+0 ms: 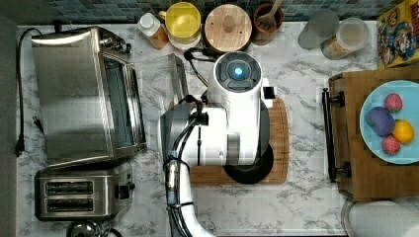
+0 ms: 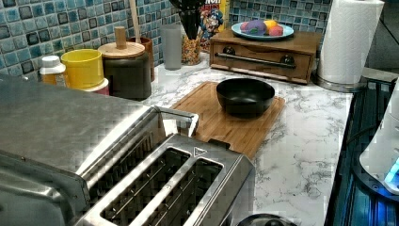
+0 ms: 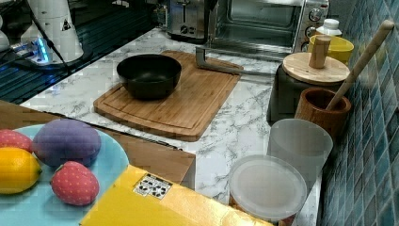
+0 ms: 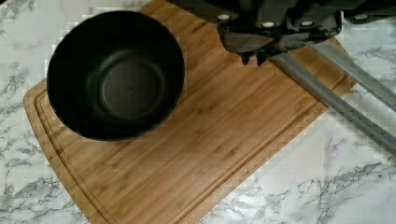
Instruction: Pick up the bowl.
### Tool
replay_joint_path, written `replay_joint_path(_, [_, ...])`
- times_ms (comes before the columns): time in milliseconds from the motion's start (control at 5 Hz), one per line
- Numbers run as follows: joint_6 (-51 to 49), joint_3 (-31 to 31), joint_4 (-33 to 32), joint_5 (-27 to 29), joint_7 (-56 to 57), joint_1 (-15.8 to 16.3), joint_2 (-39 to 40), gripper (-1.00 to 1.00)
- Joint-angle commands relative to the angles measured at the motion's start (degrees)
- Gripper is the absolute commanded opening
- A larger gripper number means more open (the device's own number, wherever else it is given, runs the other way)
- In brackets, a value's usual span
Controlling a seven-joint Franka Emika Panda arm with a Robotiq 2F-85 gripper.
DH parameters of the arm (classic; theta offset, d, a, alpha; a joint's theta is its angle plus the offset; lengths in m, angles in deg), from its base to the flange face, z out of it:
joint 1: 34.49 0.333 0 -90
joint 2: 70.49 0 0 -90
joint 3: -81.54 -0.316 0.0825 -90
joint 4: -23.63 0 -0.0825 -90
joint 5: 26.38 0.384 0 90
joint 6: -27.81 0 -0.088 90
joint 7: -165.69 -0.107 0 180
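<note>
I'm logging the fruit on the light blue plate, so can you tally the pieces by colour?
On the round light blue plate:
Red strawberries: 2
Purple rounded fruit: 1
Yellow-orange lemon-like fruit: 1
Total: 4

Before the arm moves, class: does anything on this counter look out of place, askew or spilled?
Little stands out. The round matte black bowl sits upright and empty on the bamboo cutting board, nothing spilled. The one oddity: the steel toaster oven's glass door hangs open, its edge beside the board.
</note>
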Motion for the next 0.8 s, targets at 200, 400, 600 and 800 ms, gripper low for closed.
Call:
replay_joint_path(200, [4.87, 3.93, -12.50, -3.37, 5.39, -4.80, -9.21, -1.00])
replay_joint_path(400, [6.76, 5.92, -15.51, -5.53, 6.50, -5.28, -10.69, -1.00])
replay_joint_path(600, [7.25, 7.40, -18.21, -6.14, 7.12, -5.56, -11.93, -1.00])
replay_joint_path(800, [6.47, 7.16, -20.57, -8.68, 9.80, -5.11, -12.57, -0.24])
